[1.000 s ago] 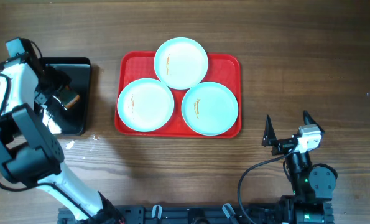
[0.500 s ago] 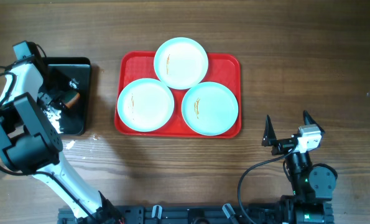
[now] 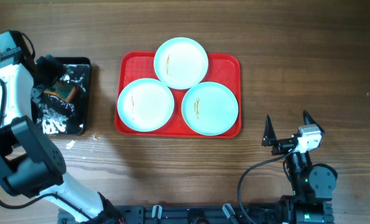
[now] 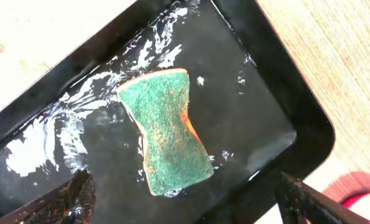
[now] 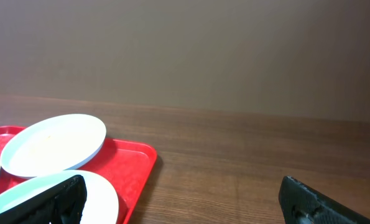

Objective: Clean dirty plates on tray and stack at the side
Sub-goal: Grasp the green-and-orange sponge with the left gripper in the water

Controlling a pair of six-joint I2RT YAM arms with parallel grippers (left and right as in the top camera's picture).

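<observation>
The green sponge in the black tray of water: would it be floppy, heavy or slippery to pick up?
The waisted green-and-orange sponge looks soft, so it would probably squash and bend rather than stay stiff. Lying in water in the black plastic tray, it is likely soaked: heavier than dry, and dripping. Its rough green top should limit slipping.

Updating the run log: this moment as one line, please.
left gripper open over sponge in wet black tray | right gripper open, right of red tray | three smeared plates on red tray, none stacked
</observation>
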